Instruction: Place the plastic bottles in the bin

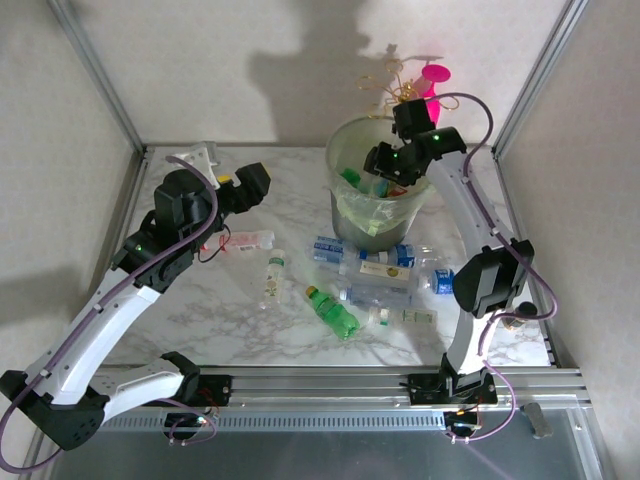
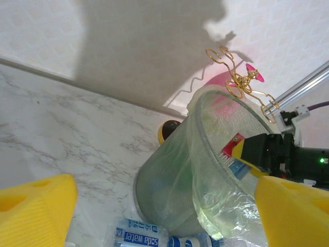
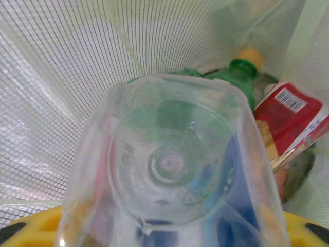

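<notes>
Right gripper [image 1: 388,168] is hanging over the mouth of the bin [image 1: 338,165], jaws closing on a clear bottle [image 3: 169,164]. In the right wrist view the bottle's moulded base is facing the camera, and its long axis is running straight away from the lens, neck end pointing down into the bin between the yellow fingers [image 3: 31,231]. Past it, inside the lined mesh wall, a green bottle [image 3: 241,72] is lying with its cap pointing up toward the rim, and a red carton [image 3: 293,110] is leaning beside it. Left gripper [image 1: 252,186] is hovering above the far left of the marble surface [image 1: 200,325], jaws standing wide open with nothing between them. More bottles are lying flat on the surface. A cluster of blue-labelled bottles [image 1: 365,262] is resting just in front of the bin, long axes left to right. A green bottle on the surface [image 1: 333,312] is lying diagonally, cap toward the far left. A clear bottle with a green cap [image 1: 271,280] is pointing away from the arm bases. A red-labelled one [image 1: 246,240] is lying crosswise near the left gripper.
</notes>
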### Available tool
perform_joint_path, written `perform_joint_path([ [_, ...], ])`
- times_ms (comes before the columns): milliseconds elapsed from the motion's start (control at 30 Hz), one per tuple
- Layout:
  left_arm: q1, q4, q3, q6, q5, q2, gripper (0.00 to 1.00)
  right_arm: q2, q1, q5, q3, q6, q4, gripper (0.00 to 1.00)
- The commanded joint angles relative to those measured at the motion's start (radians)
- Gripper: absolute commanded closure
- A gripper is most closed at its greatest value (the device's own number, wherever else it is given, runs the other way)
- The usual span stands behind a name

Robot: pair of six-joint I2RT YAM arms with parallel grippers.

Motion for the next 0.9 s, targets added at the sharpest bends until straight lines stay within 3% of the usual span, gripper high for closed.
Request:
perform_joint_path([
  [0, 0.005, 0.026, -0.015, 0.008, -0.004, -0.016, 0.11, 0.019, 0.007, -0.068, -0.025, 0.023, 0.019, 0.47],
  [167, 0.005, 0.022, -0.018, 0.002, -0.006, -0.023, 0.11, 0.070, 0.006, -0.089, 0.018, 0.018, 0.033, 0.40],
  [267, 0.006, 0.020, -0.016, 0.001, -0.007, -0.026, 0.11, 0.107, 0.007, -0.075, 0.084, 0.015, 0.022, 0.30],
  [367, 0.006, 0.014, -0.011, 0.001, -0.010, -0.027, 0.11, 0.137, 0.005, -0.035, 0.163, 0.007, -0.011, 0.21],
  [567, 0.005, 0.005, -0.010, 0.005, -0.026, -0.038, 0.11, 0.097, 0.007, 0.060, 0.201, -0.020, -0.022, 0.13],
  [733, 0.006, 0.001, 0.001, 0.013, -0.043, -0.037, 0.11, 0.049, 0.005, 0.076, 0.179, -0.030, -0.007, 0.20],
  [867, 0.005, -0.005, 0.006, 0.012, -0.049, -0.027, 0.11, 0.003, 0.006, 0.043, 0.133, -0.038, 0.028, 0.43],
])
